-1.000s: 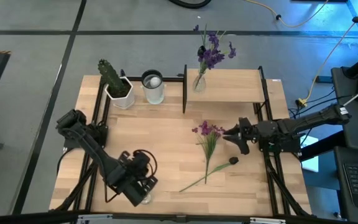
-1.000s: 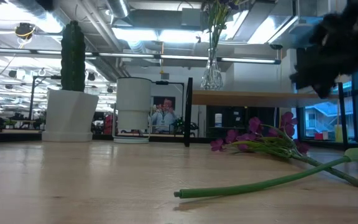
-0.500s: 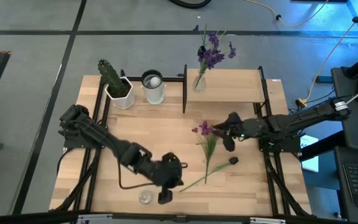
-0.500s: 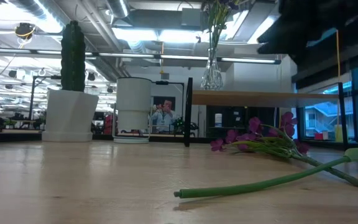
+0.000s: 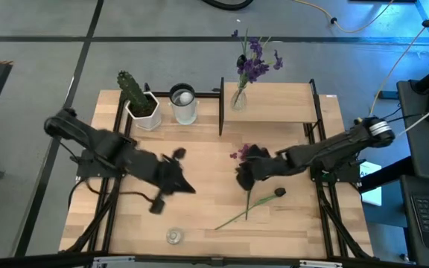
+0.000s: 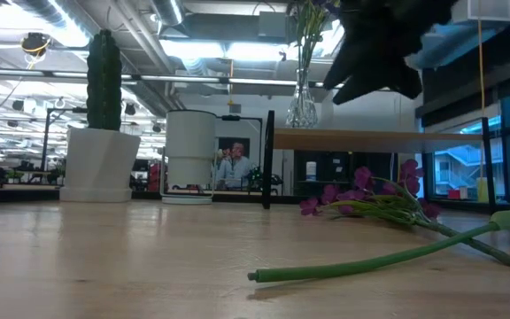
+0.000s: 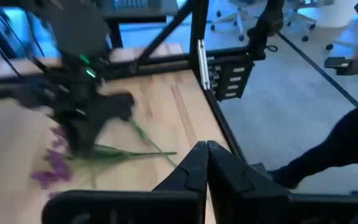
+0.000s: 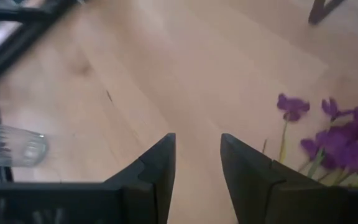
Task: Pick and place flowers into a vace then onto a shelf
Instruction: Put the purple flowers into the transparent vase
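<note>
A bunch of pinkish-purple flowers lies flat on the table, its long green stems running toward the near edge. My right gripper hovers part open well above the blooms and touches nothing. My left gripper hangs shut and empty over the table's middle left. A small clear glass vase stands by the near edge, also in the right wrist view. On the shelf stands another glass vase with violet flowers.
A green cactus in a white pot and a white cylindrical container stand at the far left of the table. Black posts carry the shelf at the far right. Bare wood lies between the two grippers.
My left gripper has risen from beside the small glass vase at the near edge and gone toward the table's middle, rolling as it went, still shut. My right gripper has travelled toward the table's left and now hangs over the blooms, still part open. Vase and flowers have not moved.
</note>
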Controlling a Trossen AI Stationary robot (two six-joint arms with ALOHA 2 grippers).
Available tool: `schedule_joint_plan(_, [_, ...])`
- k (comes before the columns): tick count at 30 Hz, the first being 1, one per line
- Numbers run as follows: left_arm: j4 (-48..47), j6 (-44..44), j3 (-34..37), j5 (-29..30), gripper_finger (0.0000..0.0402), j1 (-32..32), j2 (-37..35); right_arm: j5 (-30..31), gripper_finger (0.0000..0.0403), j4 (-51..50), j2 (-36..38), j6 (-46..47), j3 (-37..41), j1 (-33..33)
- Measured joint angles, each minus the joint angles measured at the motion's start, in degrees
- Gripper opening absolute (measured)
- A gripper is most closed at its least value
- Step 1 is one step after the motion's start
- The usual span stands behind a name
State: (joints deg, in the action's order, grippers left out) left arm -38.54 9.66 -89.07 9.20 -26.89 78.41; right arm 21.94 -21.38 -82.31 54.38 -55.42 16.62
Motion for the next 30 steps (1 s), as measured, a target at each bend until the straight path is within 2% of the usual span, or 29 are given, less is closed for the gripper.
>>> schedule_joint_plan(6, [1.3,-3.4,9.3,-2.3,0.0003,3.6,-10.6,-0.3,0.0130,-13.8,-9.8,9.5,-11.4,1.3])
schedule_joint_plan(10, [2.1,-1.5,18.9,-2.5,0.0002,5.5,-19.7,-2.5,0.0130,-21.0,-14.2,15.1,-16.5,2.9])
schedule_joint_plan(12, [5.6,-1.1,24.9,-2.5,0.0003,5.9,-24.8,-2.6,0.0130,-23.6,-15.7,18.8,-18.1,4.0])
schedule_joint_plan(17, [17.4,1.3,40.7,-2.5,0.0002,6.0,-38.5,-4.1,0.0130,-24.9,-16.7,28.9,-18.7,6.9])
schedule_joint_plan(22, [28.2,3.6,54.3,-2.5,0.0003,6.0,-49.3,-6.9,0.0130,-32.5,-16.8,37.4,-18.7,9.2])
schedule_joint_plan(26, [33.6,4.8,61.8,-2.5,0.0002,6.0,-55.2,-7.2,0.0130,-36.5,-16.8,45.4,-18.6,10.0])
schedule_joint_plan(30, [36.5,3.4,66.7,-3.9,0.0003,6.0,-59.1,-6.7,0.0130,-36.8,-16.8,47.2,-18.6,10.3])
